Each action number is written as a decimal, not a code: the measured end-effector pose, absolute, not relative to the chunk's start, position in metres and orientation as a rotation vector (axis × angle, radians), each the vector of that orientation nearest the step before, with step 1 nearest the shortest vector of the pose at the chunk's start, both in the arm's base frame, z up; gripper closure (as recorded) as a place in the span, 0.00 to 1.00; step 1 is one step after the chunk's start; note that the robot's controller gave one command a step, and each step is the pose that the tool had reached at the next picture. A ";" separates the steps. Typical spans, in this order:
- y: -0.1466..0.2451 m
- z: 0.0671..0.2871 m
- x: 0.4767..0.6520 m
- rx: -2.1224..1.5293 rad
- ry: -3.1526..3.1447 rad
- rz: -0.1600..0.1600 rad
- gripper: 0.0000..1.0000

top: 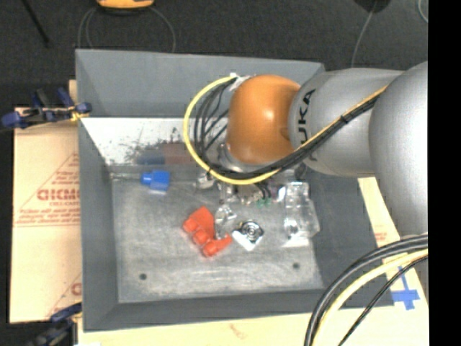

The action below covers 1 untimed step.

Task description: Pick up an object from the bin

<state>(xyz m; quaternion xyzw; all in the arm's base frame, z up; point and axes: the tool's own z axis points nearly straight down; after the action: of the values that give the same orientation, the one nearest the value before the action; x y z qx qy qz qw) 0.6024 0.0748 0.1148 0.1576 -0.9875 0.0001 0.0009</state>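
You have the gripper [227, 220] low over the middle of the bin [101, 265], tucked under the arm's orange wrist cover [263, 117]. It sits between the larger orange piece [197, 223] on its left in the view and a white-and-silver round thing [249, 234] on its right, just beside both. The wrist and its cables hide the tip, so you cannot tell from here whether the gripper is released or clenched, and nothing can be seen held in it.

As for progress, judge the pick as not yet made: every loose thing lies on the bin floor. The approach looks done, and the grasp and the lift out are still left. Which of the two neighbours is the target is not clear, though the orange one and the round one are the likely candidates.

Your count of the bin:
- two orange pieces, the larger one and a smaller orange piece [216, 247] touching its lower edge, though they may be one jointed thing
- one white-and-silver round thing
- one blue piece [155, 181], well apart near the back wall
- one clear plastic piece [300, 213], off to the right of the gripper
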 end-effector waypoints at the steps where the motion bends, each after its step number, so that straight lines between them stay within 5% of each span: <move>1: 0.077 0.093 0.594 0.919 -3.019 -0.005 0.00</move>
<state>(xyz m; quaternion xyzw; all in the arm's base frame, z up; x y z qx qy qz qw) 0.5940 0.0771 0.0930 0.2911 -0.9567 -0.0016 -0.0070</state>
